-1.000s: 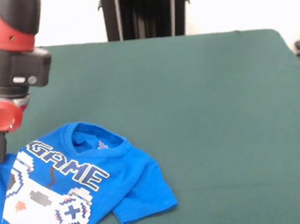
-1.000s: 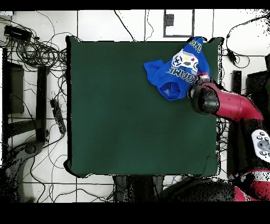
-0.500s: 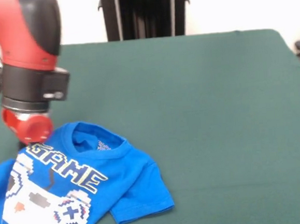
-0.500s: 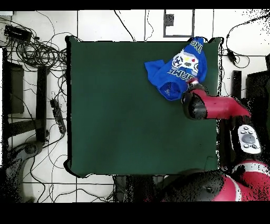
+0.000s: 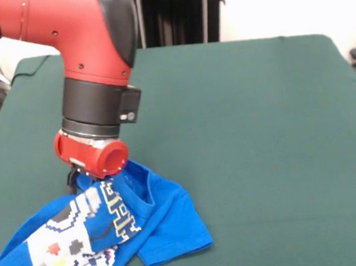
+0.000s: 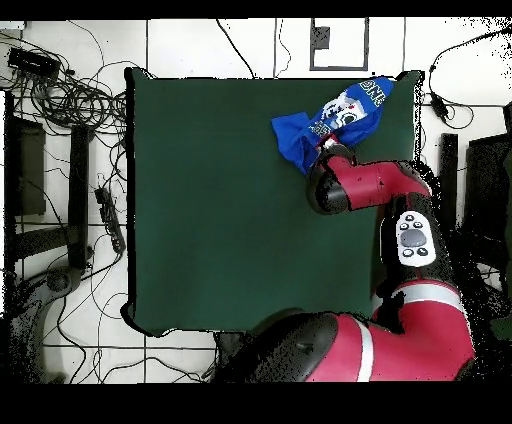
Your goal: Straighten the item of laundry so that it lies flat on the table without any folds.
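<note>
There is one item of laundry (image 5: pixel 141 219), a small bright blue T-shirt with white pixel lettering and a game-controller print, and it lies on the one green counter (image 5: pixel 258 133). In the front view the shirt is at about 7 o'clock of the picture, close to the counter's near edge. In the overhead view the same shirt (image 6: pixel 335 120) is at about 1 o'clock, near a corner of the counter (image 6: pixel 220 200).

The shirt is not flat. Its upper part, around the collar, is lifted and bunched under the arm's end, and the printed front is folded and twisted, so the letters stand nearly sideways. One sleeve (image 5: pixel 174 241) lies spread on the cloth at the right side of the shirt (the second sleeve I cannot make out). The lower part of the shirt goes toward the bottom left corner of the front view and is cut by the picture's edge.

One red and black arm (image 5: pixel 92 66) comes down over the shirt. The gripper (image 5: pixel 75 180) is just under the red wrist piece, at the top edge of the bunched cloth, and only a small dark part of it shows. It touches the shirt there, but I cannot tell if it is clenched on the cloth or released, because the wrist and the fabric hide it.
</note>
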You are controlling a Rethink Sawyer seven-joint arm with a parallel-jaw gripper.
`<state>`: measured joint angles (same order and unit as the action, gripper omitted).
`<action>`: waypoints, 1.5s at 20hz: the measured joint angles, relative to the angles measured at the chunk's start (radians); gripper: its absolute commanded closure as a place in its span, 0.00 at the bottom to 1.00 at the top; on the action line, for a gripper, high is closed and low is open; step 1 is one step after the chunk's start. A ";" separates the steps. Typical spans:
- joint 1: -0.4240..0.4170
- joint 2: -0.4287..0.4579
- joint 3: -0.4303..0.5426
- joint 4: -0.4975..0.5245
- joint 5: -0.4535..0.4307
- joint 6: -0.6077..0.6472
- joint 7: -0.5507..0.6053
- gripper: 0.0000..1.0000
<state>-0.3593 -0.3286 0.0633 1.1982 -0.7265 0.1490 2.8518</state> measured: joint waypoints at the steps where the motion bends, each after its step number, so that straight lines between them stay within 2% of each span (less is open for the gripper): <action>1: 0.006 -0.001 -0.002 -0.005 0.000 0.000 0.000 0.00; 11: 0.000 -0.024 -0.004 -0.014 -0.001 0.018 0.000 0.00; 20: 0.035 -0.105 -0.072 -0.036 -0.002 0.121 0.000 0.00; 30: 0.019 -0.178 -0.098 -0.072 -0.004 0.129 0.000 0.00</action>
<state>-0.3406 -0.5063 -0.0352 1.1264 -0.7304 0.2778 2.8518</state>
